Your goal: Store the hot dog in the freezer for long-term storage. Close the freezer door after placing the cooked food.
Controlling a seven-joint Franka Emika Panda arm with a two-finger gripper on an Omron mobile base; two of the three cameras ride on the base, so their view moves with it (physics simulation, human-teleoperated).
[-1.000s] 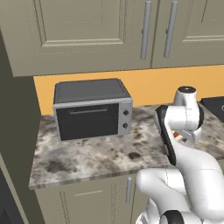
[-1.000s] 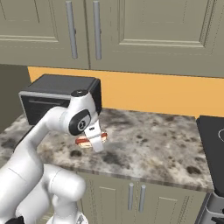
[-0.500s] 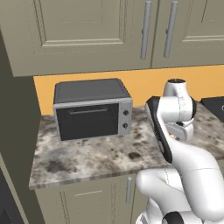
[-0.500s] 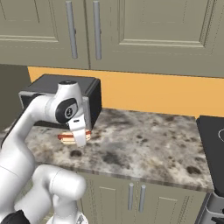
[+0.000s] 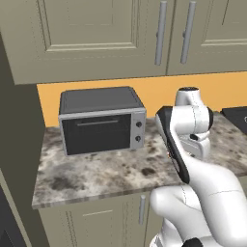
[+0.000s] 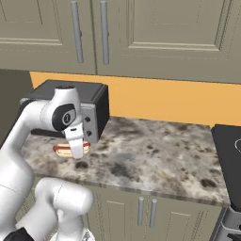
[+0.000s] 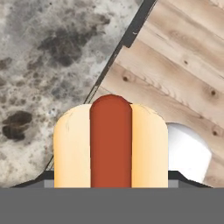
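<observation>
The hot dog (image 6: 62,149), a tan bun with a red-orange sausage, hangs well above the counter, near its front edge, in front of the countertop oven. My gripper (image 6: 75,148) is shut on it, one pale finger crossing its right end. In the hand view the hot dog (image 7: 110,143) stands lengthwise at the bottom, held between the fingers, over the counter's front edge with floor beyond. The freezer and the freezer door are out of view.
A grey-and-black countertop oven (image 5: 101,120) sits at the back left of the speckled stone counter (image 5: 111,173). Upper cabinets (image 6: 141,33) hang overhead. A black stovetop (image 6: 229,155) borders the counter on the right. Wooden floor (image 7: 175,65) lies below the counter's edge.
The arm has swung left along the counter with the hot dog in its grip, from the counter's middle to in front of the oven.
</observation>
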